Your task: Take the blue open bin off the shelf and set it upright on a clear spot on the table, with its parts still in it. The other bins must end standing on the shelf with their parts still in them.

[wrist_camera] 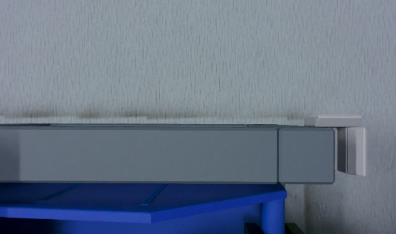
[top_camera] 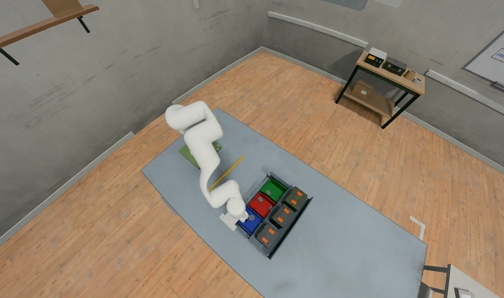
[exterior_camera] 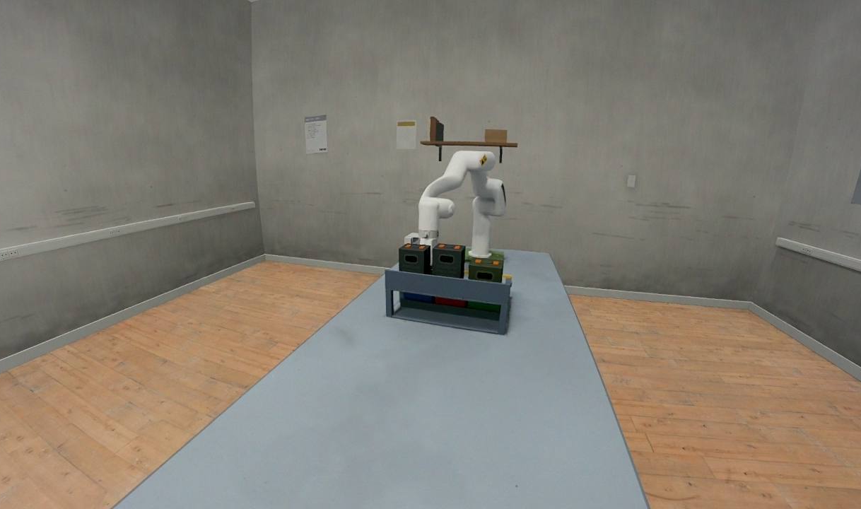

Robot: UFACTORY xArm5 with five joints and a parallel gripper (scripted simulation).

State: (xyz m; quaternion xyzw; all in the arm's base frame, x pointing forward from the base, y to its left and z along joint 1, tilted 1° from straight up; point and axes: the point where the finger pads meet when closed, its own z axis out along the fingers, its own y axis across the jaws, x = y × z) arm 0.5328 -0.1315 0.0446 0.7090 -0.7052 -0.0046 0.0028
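Observation:
The blue open bin point(top_camera: 253, 225) point(exterior_camera: 418, 297) point(wrist_camera: 152, 205) stands at the near end of the lower row of the grey shelf point(top_camera: 274, 252) point(exterior_camera: 446, 285) point(wrist_camera: 136, 154), with a grey part point(top_camera: 252, 217) in it. My gripper point(top_camera: 242, 217) reaches down at the bin's wall on the arm's side and is shut on that wall; the fingers themselves are hidden. The red bin point(top_camera: 261, 204) and the green bin point(top_camera: 273, 189) stand next to the blue bin. Three dark bins point(top_camera: 267, 234) point(top_camera: 282, 216) point(top_camera: 296, 198) with orange parts stand on the upper row.
A white part of my hand sits by the shelf's corner next to the gripper. A yellow bar point(top_camera: 227, 172) and the arm's green base plate point(top_camera: 188, 153) lie behind. The grey table point(top_camera: 339, 241) point(exterior_camera: 389, 411) stretches beyond the shelf.

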